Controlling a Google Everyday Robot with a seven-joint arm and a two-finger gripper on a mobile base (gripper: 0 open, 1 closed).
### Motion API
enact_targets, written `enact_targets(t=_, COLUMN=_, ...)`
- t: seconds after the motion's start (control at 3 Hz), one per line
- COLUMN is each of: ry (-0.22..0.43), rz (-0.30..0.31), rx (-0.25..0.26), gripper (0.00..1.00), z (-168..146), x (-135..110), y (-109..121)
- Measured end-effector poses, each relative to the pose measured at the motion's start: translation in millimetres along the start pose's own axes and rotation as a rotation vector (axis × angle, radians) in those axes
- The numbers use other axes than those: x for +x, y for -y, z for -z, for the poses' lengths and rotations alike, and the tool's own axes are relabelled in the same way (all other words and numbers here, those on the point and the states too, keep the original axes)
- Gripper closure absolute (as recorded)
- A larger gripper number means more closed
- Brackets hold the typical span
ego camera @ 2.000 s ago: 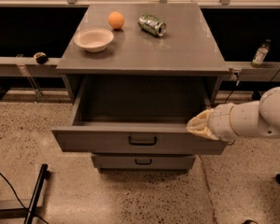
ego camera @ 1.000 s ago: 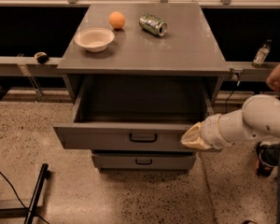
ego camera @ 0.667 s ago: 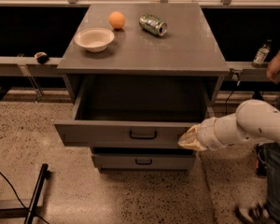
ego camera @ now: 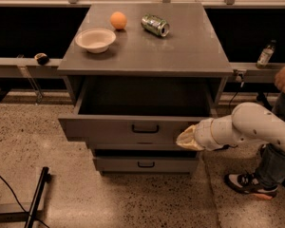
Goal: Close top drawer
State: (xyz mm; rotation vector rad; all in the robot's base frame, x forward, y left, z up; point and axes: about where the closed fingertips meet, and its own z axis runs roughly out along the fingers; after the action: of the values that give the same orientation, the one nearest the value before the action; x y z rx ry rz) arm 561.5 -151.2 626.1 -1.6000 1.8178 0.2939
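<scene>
Claw (ego camera: 188, 139) sits at the right end of the top drawer (ego camera: 104, 127), whose front runs leftward; our push goes straight back. The claw is shut.

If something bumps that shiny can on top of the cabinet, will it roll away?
Probably: the can lies on its side on the flat cabinet top, so a nudge would likely roll it. It looks like thin metal, so it is likely light too. The gripper is low, at the front of the top drawer, well away from it.
</scene>
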Motion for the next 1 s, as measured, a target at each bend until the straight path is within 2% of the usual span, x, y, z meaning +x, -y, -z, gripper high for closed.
enact_targets(t=0.33, ry=0.011, rz=0.017, rx=0.024, gripper=1.0, z=-14, x=1, y=18)
enact_targets(t=0.67, ry=0.028, rz=0.033, rx=0.055, gripper=1.0, z=-40, x=2, y=50)
enact_targets(t=1.0, ry=0.032, rz=0.037, rx=0.063, gripper=1.0, z=-46, x=3, y=57)
